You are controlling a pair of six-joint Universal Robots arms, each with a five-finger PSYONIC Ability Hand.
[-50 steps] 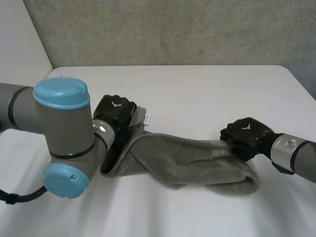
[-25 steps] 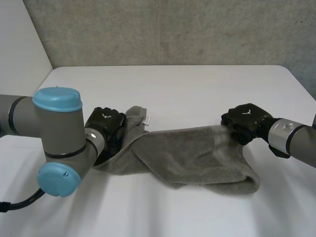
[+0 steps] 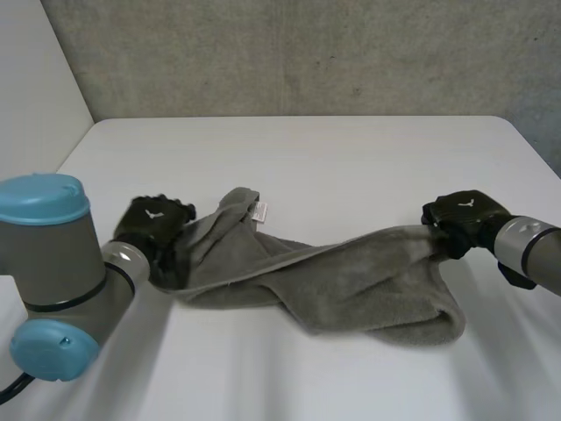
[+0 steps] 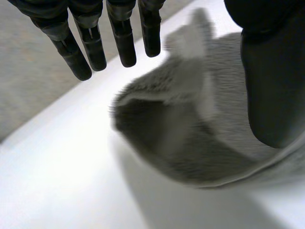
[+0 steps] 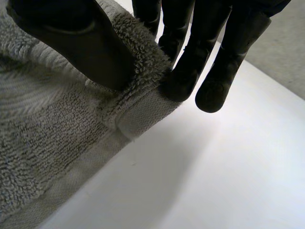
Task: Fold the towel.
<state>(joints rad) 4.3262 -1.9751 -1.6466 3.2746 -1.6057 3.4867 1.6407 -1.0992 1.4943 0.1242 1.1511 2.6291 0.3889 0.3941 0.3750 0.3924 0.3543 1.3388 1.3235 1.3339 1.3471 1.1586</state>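
Note:
A grey towel (image 3: 333, 281) lies bunched and twisted across the middle of the white table (image 3: 351, 149), a small white label (image 3: 260, 210) showing near its left end. My left hand (image 3: 151, 226) is moving just above that left end. In the left wrist view its fingers (image 4: 123, 43) are straight and spread from the thumb, and the towel (image 4: 190, 129) lies below the palm, not gripped. My right hand (image 3: 462, 219) holds the towel's right end just above the table. In the right wrist view its thumb (image 5: 81, 43) pinches the hemmed corner of the towel (image 5: 62, 124) against the fingers.
A grey wall stands behind the table's far edge. My left arm's elbow (image 3: 48, 281), grey with light-blue caps, sits low at the near left. Bare tabletop stretches beyond the towel and in front of it.
My left hand opened, let go of the towel's left end and drew back to the left. That end now lies on the table. My right hand moved right, pulling the towel longer.

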